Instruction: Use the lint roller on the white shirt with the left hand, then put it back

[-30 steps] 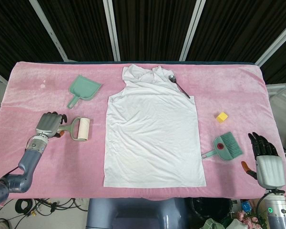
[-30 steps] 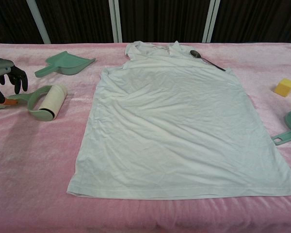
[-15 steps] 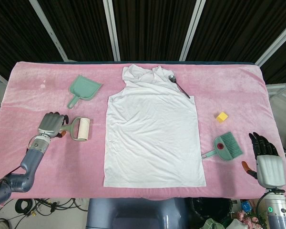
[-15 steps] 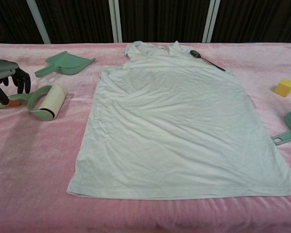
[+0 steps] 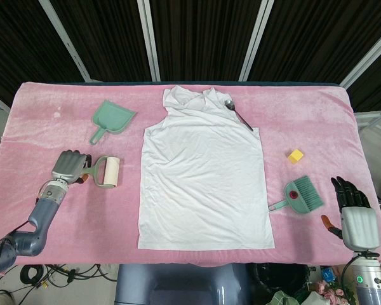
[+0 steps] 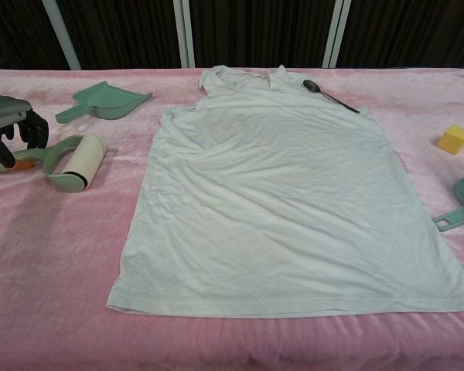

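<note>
At the table's left edge, your left hand (image 5: 67,166) is over the lint roller's handle.

Its fingers curl down around the handle, but you cannot tell whether they grip it. The green-framed roller with its cream paper drum (image 5: 108,171) lies on the pink velvet cloth (image 5: 38,114), beside the flat white sleeveless shirt (image 5: 203,178); no rolling appears started, and the return also remains. Far right, your idle right hand (image 5: 354,213) holds nothing, fingers loosely apart.
</note>
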`<state>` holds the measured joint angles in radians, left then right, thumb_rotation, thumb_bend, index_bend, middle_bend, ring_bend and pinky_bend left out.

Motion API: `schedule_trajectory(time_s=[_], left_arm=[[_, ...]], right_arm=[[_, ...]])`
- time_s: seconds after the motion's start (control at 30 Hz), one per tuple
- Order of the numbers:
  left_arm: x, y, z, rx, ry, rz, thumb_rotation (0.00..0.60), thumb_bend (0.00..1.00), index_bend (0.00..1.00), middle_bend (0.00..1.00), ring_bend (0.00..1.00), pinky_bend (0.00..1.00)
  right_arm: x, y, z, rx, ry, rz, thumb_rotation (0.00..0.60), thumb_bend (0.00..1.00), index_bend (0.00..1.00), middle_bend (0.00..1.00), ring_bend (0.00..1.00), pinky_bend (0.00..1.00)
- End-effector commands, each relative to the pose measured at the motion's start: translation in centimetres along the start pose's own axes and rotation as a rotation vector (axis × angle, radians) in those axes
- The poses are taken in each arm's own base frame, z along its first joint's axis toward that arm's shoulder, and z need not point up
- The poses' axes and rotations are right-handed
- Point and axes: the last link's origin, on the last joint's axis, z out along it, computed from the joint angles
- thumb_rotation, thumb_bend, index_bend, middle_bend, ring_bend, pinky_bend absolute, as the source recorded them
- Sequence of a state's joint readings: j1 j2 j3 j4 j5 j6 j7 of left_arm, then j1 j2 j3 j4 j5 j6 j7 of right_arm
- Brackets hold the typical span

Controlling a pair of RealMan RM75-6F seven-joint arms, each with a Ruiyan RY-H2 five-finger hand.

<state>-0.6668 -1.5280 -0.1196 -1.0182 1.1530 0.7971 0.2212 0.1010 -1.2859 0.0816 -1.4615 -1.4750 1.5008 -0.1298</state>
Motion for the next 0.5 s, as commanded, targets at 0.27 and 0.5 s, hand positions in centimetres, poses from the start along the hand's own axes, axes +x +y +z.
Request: schedule_trajectory(time_s=[0.27, 0.5], left_arm=[[1.0, -0.9, -0.4, 0.004, 0.051, 0.011, 0.6, 0.55, 0.63, 0.6, 0.41, 0.45], [3.5, -0.1, -1.4, -0.066, 0.091, -0.051, 0.6, 0.55, 0.63, 0.6, 0.41, 0.46]], right_arm=[[-0.4, -0.1, 0.0, -0.007, -0.018, -0.004, 0.6, 0.12, 0.02, 0.08, 0.12, 0.22], [-0.2, -0.1, 0.0, -0.016, -0.01, -0.001, 0.6, 0.12, 0.02, 0.08, 0.12, 0.21]])
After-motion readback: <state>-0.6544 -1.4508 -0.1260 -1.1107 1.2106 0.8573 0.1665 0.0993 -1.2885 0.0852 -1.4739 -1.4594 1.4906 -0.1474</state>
